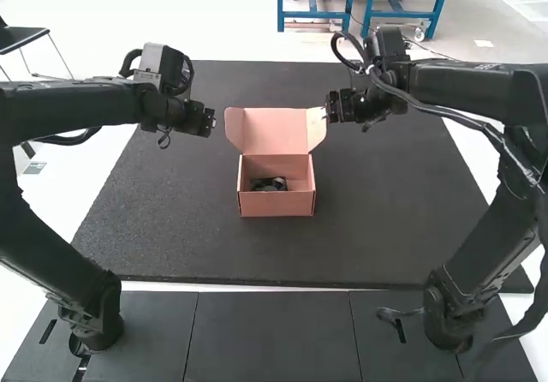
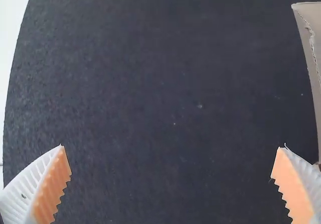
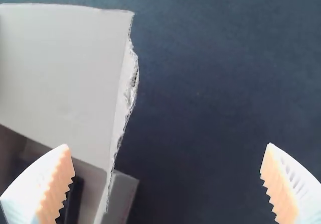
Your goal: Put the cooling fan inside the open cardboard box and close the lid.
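A small cardboard box (image 1: pixel 276 196) stands open in the middle of the black mat, its lid (image 1: pixel 272 131) upright at the far side with a flap at each end. The black cooling fan (image 1: pixel 272 182) lies inside the box. My left gripper (image 1: pixel 208 120) hovers open just left of the lid's left flap (image 2: pixel 310 48). At the lid's right flap (image 3: pixel 65 78) my right gripper (image 1: pixel 328 110) is open too, one of its fingers (image 3: pixel 42 189) over the flap and the other over bare mat.
The black mat (image 1: pixel 385 211) covers most of the table, with room all round the box. A white table strip (image 1: pixel 60 185) runs along the mat's left and right sides.
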`<move>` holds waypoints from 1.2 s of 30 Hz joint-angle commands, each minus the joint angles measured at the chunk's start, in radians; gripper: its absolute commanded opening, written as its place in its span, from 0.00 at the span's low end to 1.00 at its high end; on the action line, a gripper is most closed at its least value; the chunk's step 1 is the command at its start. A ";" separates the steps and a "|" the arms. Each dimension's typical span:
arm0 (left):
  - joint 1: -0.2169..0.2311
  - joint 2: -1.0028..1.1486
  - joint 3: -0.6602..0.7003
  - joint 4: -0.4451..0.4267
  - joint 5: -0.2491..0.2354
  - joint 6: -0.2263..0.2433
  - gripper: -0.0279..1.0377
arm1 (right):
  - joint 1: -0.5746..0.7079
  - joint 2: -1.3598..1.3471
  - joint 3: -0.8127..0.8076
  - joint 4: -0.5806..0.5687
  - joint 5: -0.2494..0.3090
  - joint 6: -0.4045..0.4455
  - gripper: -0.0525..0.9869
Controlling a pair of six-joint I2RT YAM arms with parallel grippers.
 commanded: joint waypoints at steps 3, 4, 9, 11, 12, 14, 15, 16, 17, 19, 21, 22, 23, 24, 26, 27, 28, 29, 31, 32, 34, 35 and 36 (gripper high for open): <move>-0.005 0.026 0.052 0.018 -0.037 -0.002 0.92 | -0.008 0.002 -0.010 0.022 -0.053 0.037 0.86; -0.004 0.027 0.052 0.021 -0.041 -0.003 0.92 | -0.008 0.007 -0.010 0.022 -0.054 0.043 0.86; -0.004 0.046 0.046 0.040 -0.046 -0.026 0.92 | -0.008 0.027 0.002 0.021 -0.063 0.043 0.86; -0.004 0.056 0.046 0.044 -0.046 -0.037 0.92 | -0.008 0.041 0.014 0.019 -0.065 0.043 0.86; -0.004 0.064 0.044 0.046 -0.046 -0.043 0.92 | -0.008 0.044 0.019 0.018 -0.066 0.043 0.86; -0.004 0.073 0.046 0.054 -0.045 -0.043 0.92 | -0.008 0.051 0.031 0.016 -0.068 0.043 0.86; -0.005 0.078 0.044 0.058 -0.045 -0.045 0.92 | -0.008 0.054 0.039 0.016 -0.068 0.043 0.86; -0.005 0.084 0.046 0.063 -0.045 -0.045 0.92 | -0.008 0.059 0.047 0.013 -0.070 0.043 0.86; -0.004 0.089 0.046 0.067 -0.045 -0.043 0.92 | -0.008 0.064 0.056 0.007 -0.070 0.043 0.86; -0.005 0.102 0.050 0.072 -0.043 -0.043 0.92 | -0.007 0.071 0.071 0.001 -0.074 0.044 0.86; -0.005 0.112 0.052 0.086 -0.043 -0.042 0.92 | -0.007 0.077 0.086 -0.001 -0.076 0.049 0.86; -0.005 0.115 0.053 0.090 -0.043 -0.042 0.92 | -0.005 0.080 0.090 -0.002 -0.076 0.049 0.86; -0.005 0.119 0.055 0.093 -0.041 -0.042 0.92 | -0.002 0.084 0.093 -0.004 -0.077 0.051 0.86; -0.005 0.124 0.055 0.098 -0.041 -0.042 0.92 | -0.001 0.087 0.093 -0.005 -0.077 0.051 0.86; -0.005 0.130 0.058 0.101 -0.038 -0.045 0.92 | 0.004 0.091 0.094 -0.005 -0.077 0.054 0.86; -0.005 0.132 0.060 0.101 -0.034 -0.045 0.92 | 0.004 0.093 0.097 -0.007 -0.077 0.055 0.86; -0.005 0.133 0.060 0.103 -0.023 -0.046 0.92 | 0.005 0.093 0.099 -0.007 -0.077 0.055 0.86; -0.005 0.135 0.060 0.104 -0.018 -0.046 0.92 | 0.005 0.093 0.100 -0.007 -0.077 0.060 0.86; -0.005 0.136 0.061 0.106 -0.005 -0.045 0.92 | 0.005 0.096 0.105 -0.011 -0.077 0.060 0.83; -0.005 0.136 0.064 0.107 0.006 -0.046 0.92 | 0.005 0.100 0.106 -0.014 -0.077 0.060 0.83; -0.005 0.136 0.069 0.109 0.018 -0.046 0.92 | 0.005 0.104 0.109 -0.024 -0.077 0.060 0.82; -0.005 0.136 0.070 0.110 0.023 -0.046 0.92 | 0.004 0.105 0.111 -0.024 -0.077 0.061 0.82; -0.008 0.136 0.073 0.110 0.035 -0.046 0.92 | 0.004 0.105 0.111 -0.024 -0.077 0.061 0.81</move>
